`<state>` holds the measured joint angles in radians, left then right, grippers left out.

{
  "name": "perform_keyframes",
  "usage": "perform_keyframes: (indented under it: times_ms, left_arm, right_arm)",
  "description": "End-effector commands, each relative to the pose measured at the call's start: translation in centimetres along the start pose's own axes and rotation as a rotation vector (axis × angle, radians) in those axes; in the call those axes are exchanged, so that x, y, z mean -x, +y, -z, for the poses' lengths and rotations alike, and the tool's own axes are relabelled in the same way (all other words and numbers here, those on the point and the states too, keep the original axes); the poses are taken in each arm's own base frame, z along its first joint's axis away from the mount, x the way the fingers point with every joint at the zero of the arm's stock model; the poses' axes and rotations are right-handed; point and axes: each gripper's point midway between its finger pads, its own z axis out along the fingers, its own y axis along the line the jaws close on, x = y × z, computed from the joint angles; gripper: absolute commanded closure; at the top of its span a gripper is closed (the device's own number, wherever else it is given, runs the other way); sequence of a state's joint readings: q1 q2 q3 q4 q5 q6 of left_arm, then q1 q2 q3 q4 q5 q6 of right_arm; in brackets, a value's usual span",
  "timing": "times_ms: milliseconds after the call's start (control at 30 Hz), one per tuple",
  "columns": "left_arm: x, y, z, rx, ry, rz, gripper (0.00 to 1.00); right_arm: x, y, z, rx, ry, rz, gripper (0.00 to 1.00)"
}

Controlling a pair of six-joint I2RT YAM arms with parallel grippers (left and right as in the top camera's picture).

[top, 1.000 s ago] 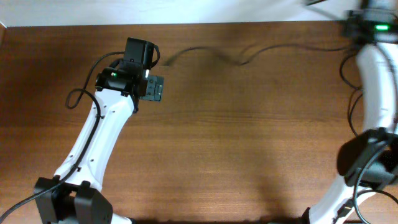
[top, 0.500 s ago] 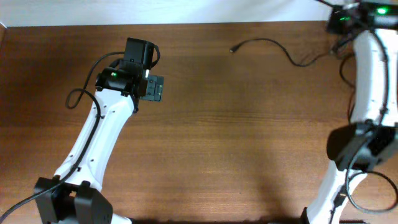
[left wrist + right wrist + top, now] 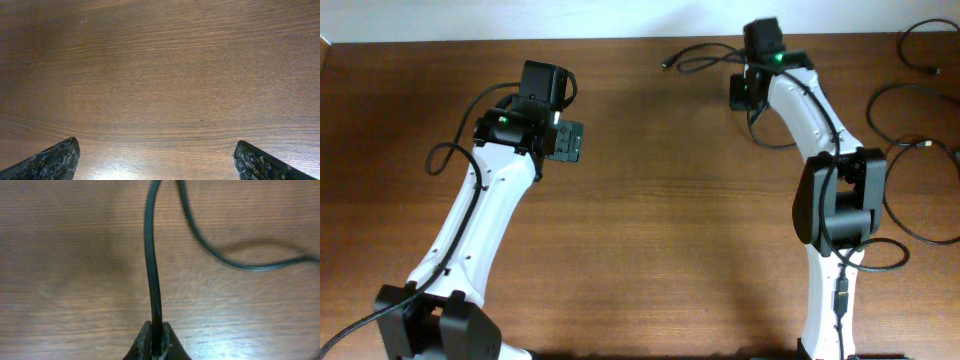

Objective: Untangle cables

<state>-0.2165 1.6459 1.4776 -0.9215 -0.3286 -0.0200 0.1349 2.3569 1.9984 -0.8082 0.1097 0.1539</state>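
Item one: a cable, pinched in the clenched right gripper and running away from it over the table. Its plug end lies left of that gripper. Further cables we log to its right. The left gripper, well left of it, is spread and holds nothing.

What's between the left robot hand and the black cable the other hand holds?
Only bare brown table lies between the left gripper and the cable; the overhead view shows it.
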Motion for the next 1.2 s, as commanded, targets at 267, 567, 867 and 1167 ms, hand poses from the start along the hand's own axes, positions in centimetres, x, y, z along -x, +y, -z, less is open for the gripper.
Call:
perform_keyframes:
  times_ms: [267, 567, 867, 1167]
  left_arm:
    - [0.6, 0.3, 0.3, 0.002, -0.015, 0.013, 0.01]
    - [0.5, 0.3, 0.3, 0.002, -0.012, 0.011, 0.01]
    - [0.5, 0.3, 0.3, 0.001, -0.012, 0.012, 0.01]
    - [0.5, 0.0, 0.3, -0.018, -0.011, 0.011, 0.01]
  right_arm:
    - [-0.1, -8.4, -2.0, 0.018, 0.005, -0.179, 0.01]
    - [0.7, -6.5, -1.5, 0.021, -0.025, -0.087, 0.01]
    - [8.7, 1.8, 3.4, 0.149, -0.301, -0.145, 0.01]
    - [14.7, -1.0, 3.0, 0.272, -0.559, -1.133, 0.01]
